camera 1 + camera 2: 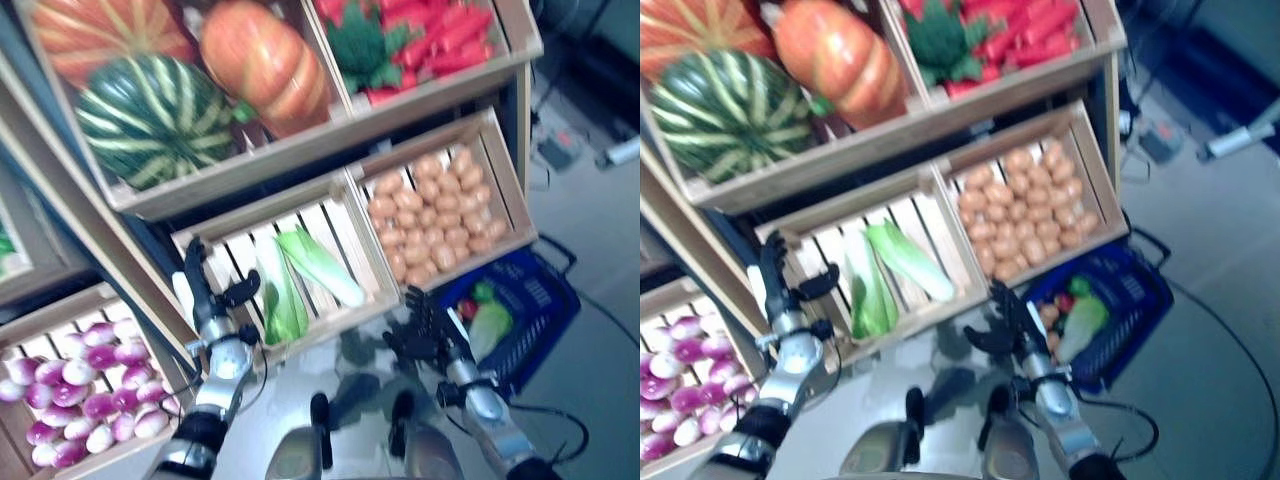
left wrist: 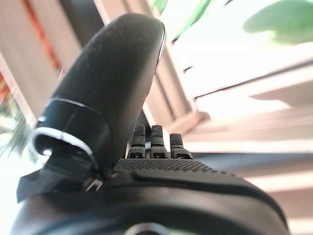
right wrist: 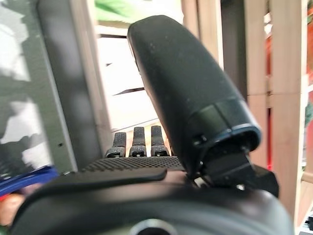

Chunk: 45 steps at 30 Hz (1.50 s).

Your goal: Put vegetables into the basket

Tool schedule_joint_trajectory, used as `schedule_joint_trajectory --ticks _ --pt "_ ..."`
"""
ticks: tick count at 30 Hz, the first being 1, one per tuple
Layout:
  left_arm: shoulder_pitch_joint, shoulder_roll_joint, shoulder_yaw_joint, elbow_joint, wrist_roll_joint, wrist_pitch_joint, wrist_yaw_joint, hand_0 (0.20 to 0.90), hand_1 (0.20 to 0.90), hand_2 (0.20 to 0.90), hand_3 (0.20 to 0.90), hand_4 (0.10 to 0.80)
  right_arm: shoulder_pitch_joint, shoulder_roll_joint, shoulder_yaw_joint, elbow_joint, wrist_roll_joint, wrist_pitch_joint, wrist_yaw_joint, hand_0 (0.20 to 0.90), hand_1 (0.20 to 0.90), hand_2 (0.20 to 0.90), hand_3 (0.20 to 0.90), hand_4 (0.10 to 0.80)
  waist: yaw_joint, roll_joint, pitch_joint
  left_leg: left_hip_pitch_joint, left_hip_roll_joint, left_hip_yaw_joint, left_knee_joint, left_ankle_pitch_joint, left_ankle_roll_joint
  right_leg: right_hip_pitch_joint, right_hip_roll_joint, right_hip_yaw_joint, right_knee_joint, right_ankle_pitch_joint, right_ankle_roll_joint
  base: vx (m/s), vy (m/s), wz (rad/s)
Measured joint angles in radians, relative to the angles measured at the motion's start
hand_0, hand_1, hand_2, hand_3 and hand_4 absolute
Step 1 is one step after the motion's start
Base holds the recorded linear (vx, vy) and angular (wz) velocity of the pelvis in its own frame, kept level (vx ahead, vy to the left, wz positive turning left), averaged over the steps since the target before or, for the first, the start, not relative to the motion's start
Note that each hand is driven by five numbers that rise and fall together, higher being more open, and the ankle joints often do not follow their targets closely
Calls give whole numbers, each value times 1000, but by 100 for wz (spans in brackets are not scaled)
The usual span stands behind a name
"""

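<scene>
The blue basket (image 1: 545,300) stands on the floor at the right of the stand. A pale green leafy vegetable (image 1: 490,325) and a small red one (image 1: 467,308) lie in it. My left hand (image 1: 205,290) is open and empty at the left side of the slatted crate (image 1: 215,240), left of the long green leafy vegetables (image 1: 300,275) lying in it. Its straight fingers (image 2: 152,142) show in the left wrist view. My right hand (image 1: 425,330) is open and empty just left of the basket's rim, below the crate of potatoes. Its fingers (image 3: 139,142) are straight in the right wrist view.
The wooden stand (image 1: 260,170) rises in front with crates on sloping shelves. A lower crate (image 1: 60,310) sticks out at the left. Grey floor (image 1: 590,390) lies right of the basket, with a black cable and a small box farther back.
</scene>
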<state>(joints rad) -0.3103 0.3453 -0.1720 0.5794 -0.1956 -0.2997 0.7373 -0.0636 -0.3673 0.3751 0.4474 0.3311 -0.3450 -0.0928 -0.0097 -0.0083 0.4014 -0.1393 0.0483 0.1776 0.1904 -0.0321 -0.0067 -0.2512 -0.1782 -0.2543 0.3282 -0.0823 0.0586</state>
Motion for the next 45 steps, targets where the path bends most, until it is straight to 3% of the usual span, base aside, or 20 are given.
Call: schedule_joint_trajectory --ticks 5,15,30,40,45 --pt "-71 47 10 16 -18 0 23 900 900 900 900 800 -10 -60 -2 -18 32 21 0 900 900 900 900 800 -36 -7 82 -146 24 23 226 -99 -1 -140 -16 38 174 -58 -14 -68 88 -20" --pt "-178 78 41 73 -97 15 29 900 900 900 900 800 -72 -85 3 -22 33 72 -2 900 900 900 900 800 -69 -14 105 -320 72 22 518 -219 -19 -331 -25 86 457 -175 -50 -28 54 -7" --pt "-228 97 61 137 -176 81 60 900 900 900 900 800 -137 -101 18 -21 34 118 -37 900 900 900 900 800 -75 -15 117 -414 105 11 617 -245 -41 -429 -11 85 565 -217 -77 -20 38 -1" --pt "-456 192 67 293 -380 155 -49 900 900 900 900 800 -207 -177 22 -21 74 181 -67 900 900 900 900 800 -87 -15 123 -619 117 -7 752 -269 -33 -623 -12 105 663 -218 -80 -22 65 1" --pt "-515 299 57 345 -440 208 -89 900 900 900 900 800 -221 -215 18 -22 113 193 -68 900 900 900 900 800 -112 -15 123 -710 130 -8 801 -278 -30 -708 -4 109 691 -212 -82 -11 49 -4"
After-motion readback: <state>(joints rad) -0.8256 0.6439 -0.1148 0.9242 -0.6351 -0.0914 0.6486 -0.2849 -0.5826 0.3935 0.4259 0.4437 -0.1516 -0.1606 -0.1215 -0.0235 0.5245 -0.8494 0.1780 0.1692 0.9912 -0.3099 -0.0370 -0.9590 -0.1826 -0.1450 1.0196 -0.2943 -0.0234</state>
